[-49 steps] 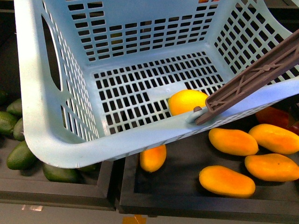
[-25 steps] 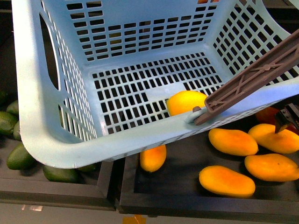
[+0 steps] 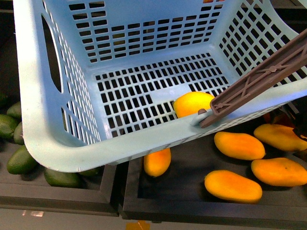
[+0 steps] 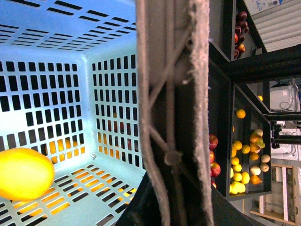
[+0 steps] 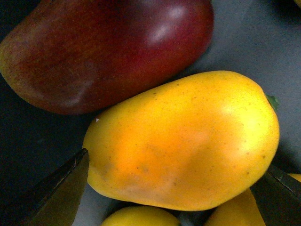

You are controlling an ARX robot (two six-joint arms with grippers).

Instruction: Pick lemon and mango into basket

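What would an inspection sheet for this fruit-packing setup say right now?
Surface: black trays below the tilted basket.
Job's things: lemon lies inside basket; mango not yet in.
Clutter: avocados, spare mangoes, dark red fruit.
Grippers: right gripper open, a finger on either side of the mango; left gripper close against the brown handle, grip unclear.
Cables: nothing seen.
Surroundings: shelves of more fruit.

Brown handle across the basket mouth; bare floor left of the lemon.
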